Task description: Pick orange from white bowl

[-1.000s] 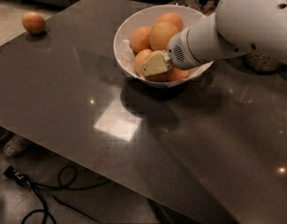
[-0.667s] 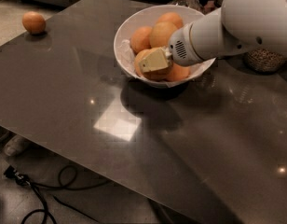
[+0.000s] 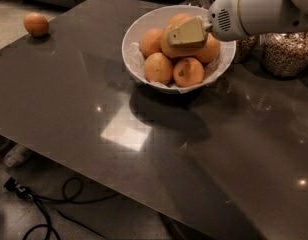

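Observation:
The white bowl (image 3: 139, 26) stands on the dark table at the back centre, lined with crinkled white paper and holding several oranges. Two oranges (image 3: 159, 67) (image 3: 188, 71) lie at the front, and others are piled behind them. My gripper (image 3: 186, 32), beige at its end, reaches in from the right on a white arm (image 3: 254, 9). It sits over the top of the pile, against a large orange (image 3: 175, 50) that it partly covers. Whether that orange is gripped is hidden.
A lone orange (image 3: 36, 24) lies on the table at the far left. A glass jar with brownish contents (image 3: 287, 54) stands to the right of the bowl. The table's front edge runs diagonally, with black cables (image 3: 44, 204) on the floor below.
The gripper has risen from low at the bowl's front to the top of the orange pile, uncovering the two front oranges. The camera view has not shifted.

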Action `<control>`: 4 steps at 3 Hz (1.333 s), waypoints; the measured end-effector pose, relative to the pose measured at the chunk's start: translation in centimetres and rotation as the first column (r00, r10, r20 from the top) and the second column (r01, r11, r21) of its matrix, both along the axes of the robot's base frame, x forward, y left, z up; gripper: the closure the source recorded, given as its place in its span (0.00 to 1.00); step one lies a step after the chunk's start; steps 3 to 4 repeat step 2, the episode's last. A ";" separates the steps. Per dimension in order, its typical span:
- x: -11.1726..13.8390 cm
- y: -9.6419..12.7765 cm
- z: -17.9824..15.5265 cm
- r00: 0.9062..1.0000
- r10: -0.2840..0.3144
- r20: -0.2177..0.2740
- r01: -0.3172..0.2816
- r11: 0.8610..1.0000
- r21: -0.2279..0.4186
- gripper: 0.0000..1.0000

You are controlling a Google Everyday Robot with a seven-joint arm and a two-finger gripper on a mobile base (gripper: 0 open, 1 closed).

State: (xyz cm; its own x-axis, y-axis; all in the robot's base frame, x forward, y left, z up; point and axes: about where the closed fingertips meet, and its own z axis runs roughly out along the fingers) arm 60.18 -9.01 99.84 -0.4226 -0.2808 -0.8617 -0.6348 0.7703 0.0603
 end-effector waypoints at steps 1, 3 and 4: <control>1.7 -2.9 3.0 0.998 -0.016 0.068 0.017 1.000 -0.015 1.00; 1.7 -2.9 3.0 0.998 -0.016 0.068 0.017 1.000 -0.015 1.00; 1.7 -2.9 3.0 0.998 -0.016 0.068 0.017 1.000 -0.015 1.00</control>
